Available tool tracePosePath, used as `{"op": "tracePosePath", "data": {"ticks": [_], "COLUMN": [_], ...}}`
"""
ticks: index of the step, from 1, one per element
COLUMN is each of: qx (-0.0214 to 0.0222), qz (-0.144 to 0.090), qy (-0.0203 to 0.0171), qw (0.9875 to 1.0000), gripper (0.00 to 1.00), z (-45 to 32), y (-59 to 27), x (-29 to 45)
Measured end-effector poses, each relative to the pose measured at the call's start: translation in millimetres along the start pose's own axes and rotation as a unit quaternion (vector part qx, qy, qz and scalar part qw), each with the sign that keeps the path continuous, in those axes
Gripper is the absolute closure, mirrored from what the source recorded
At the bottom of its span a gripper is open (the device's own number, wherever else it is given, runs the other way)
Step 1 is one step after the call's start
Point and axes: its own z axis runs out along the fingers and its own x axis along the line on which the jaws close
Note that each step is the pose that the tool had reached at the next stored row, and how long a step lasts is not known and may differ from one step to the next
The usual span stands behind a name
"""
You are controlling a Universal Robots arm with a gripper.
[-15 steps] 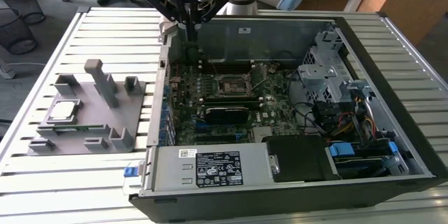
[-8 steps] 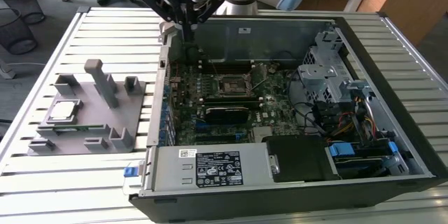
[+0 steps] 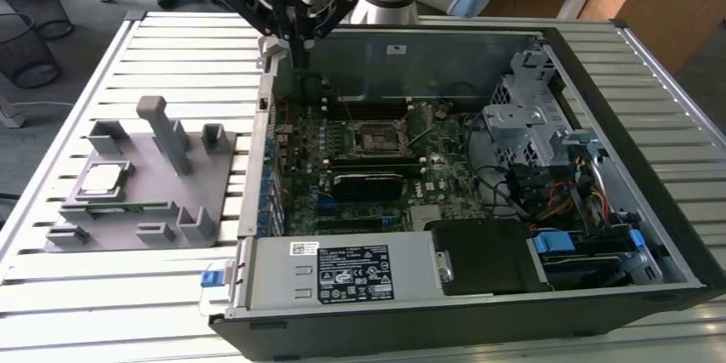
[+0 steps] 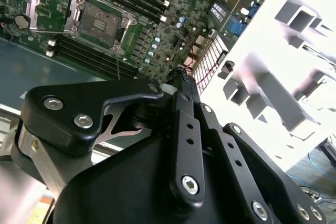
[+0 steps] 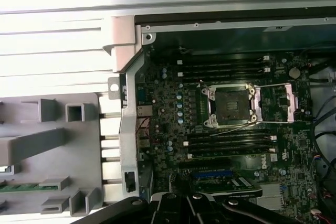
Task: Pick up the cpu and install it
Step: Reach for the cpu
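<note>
One cpu unpicked, gripper empty at the far case wall

Nearest the exterior camera you had the power supply box at the front of the open computer case. A bit farther back, outside the case on the exterior view's left, the cpu lay flat in the grey fixture, with upright posts close around it. Mid-case, the socket sat open. In the first wrist view its load plate was swung aside and the dark centre was bare.

Farthest off, your gripper hung over the case's far corner on the exterior view's left. Its fingers were drawn together on nothing, well apart from the cpu.

Risks, as I judged them:
- Fingers that narrow couldn't straddle the chip.
- A post could catch a finger coming down.
- A pinch on the thin rim could slip or tip the chip.
- A tilted or wrongly turned chip set on the socket could bend contacts.
- A low pass over the case wall could knock it loose.
</note>
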Motion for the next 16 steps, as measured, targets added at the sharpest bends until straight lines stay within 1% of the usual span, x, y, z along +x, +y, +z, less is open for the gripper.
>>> {"op": "tracePosePath", "data": {"ticks": [7, 16], "qx": [0.0001, 0.0001], "qz": [0.0, 0.0], "qy": [0.0007, 0.0015], "qw": [1.0, 1.0], "gripper": [0.89, 0.89], "z": [0.6, 1.4], "y": [-0.4, -1.1], "x": [4.8, 13.3]}}
